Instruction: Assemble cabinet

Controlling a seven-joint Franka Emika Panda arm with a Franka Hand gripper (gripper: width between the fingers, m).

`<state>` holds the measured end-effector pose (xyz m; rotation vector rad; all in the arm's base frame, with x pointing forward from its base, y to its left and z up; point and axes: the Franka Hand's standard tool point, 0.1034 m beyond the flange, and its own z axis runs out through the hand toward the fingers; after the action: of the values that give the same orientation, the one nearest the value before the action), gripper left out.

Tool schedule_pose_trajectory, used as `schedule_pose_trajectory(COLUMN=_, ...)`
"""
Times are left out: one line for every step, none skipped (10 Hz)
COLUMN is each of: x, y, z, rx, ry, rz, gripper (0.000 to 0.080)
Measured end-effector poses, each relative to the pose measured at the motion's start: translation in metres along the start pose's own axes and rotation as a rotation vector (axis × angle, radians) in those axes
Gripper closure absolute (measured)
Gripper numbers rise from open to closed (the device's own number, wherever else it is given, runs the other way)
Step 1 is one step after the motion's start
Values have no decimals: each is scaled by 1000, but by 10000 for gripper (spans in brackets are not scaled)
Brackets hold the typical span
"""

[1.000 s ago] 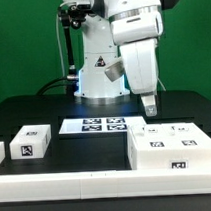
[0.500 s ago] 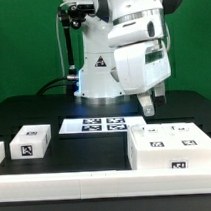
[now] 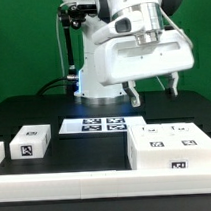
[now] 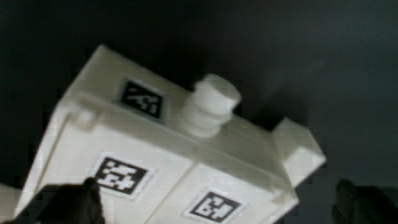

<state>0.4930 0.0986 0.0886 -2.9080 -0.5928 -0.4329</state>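
Bright even exterior light, white surfaces glaring; wrist view dim, soft, perhaps motion-blurred

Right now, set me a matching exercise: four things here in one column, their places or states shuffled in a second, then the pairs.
1 cabinet
2 small white block
3 marker board
4 fingers

A spread open, up in the air
B exterior view's left
C lying flat, centre
D exterior view's right, under the fingers

Pairs: 1-D, 2-B, 3-C, 4-A
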Motion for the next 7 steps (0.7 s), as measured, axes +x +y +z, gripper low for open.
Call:
schedule_pose_trajectory(x=-1, y=0, z=0, rx=2, ry=-2, rz=35, gripper=151)
schedule_pose_trajectory(x=-1, y=0, z=1, rx=3, ry=-2, rz=60, gripper=151)
schedule_pose_trajectory(x=-1, y=0, z=1, rx=3, ry=-2, rz=51, gripper=151)
schedule_pose_trajectory(x=0, y=-2, z=1, rx=4, ry=-2, rz=77, gripper=151)
schedule_pose_trajectory(x=2, y=-11, z=1, rx=4, ry=-3, rz=118, gripper=151)
schedule_pose_trajectory(x=5, y=-19, z=0, rx=-4, ry=0, rz=184, gripper=151)
schedule_pose_trajectory(x=5, y=-28, z=0, rx=-16, ry=35, rz=263, gripper=151)
